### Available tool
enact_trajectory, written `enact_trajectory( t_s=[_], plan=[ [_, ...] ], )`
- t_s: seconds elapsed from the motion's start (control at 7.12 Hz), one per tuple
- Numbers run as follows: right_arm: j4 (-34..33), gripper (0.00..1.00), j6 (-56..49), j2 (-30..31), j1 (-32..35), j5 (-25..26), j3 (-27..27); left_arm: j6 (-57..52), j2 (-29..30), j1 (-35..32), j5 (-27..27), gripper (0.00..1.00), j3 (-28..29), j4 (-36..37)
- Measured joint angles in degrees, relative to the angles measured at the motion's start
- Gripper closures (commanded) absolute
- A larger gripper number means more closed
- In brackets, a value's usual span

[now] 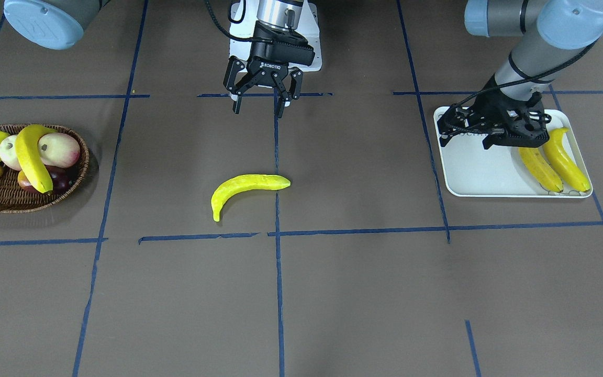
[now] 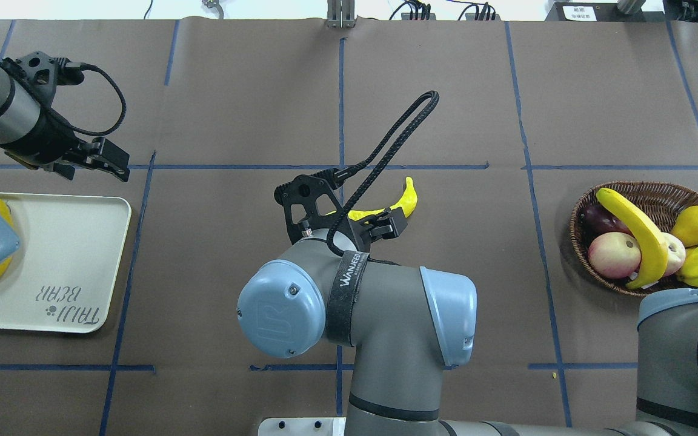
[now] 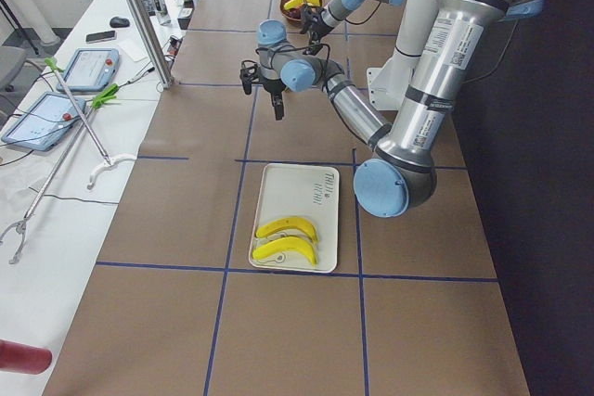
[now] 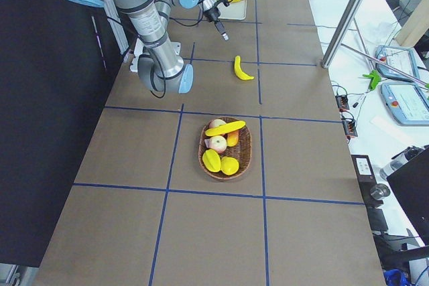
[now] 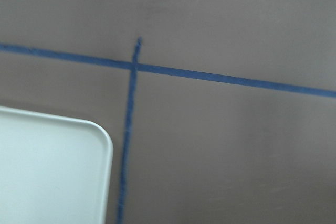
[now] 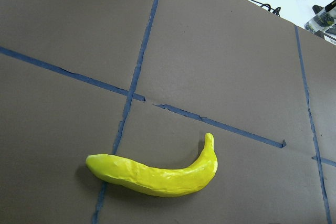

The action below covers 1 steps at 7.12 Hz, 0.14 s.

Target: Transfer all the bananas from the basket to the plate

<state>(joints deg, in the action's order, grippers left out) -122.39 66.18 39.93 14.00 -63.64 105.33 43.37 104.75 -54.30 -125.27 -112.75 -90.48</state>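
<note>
**While the banana (image 1: 249, 188) lies loose on the worktop (image 1: 333, 293), fetch it cleanly**

Your right tool (image 1: 258, 111) hangs wide open, empty, at the banana's 12 o'clock, front view. Left tool (image 2: 97, 160), grip unreadable, hovers by the plate (image 1: 469, 173); pinch mid-body.

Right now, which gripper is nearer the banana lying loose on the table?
Right. The right gripper hovers just robot-side of the banana; the left gripper is far off by the plate.

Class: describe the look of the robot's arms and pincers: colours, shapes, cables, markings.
The left arm and right arm are grey tubes with pale blue joint caps. The right pincer is black, lettered ROBOTIQ in white; the left pincer is black too. A black braided cable loops off the right wrist; a black strap reads WANJEED.
</note>
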Motion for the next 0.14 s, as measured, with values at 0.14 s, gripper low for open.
enact_trajectory(
  t_s=[0.14],
  plan=[
    [0.0, 0.01, 0.0, 0.0, 0.0, 0.0, 0.0, -2.4, 0.8, -0.2, 0.0, 0.00, -0.4, -0.3]
  ],
)
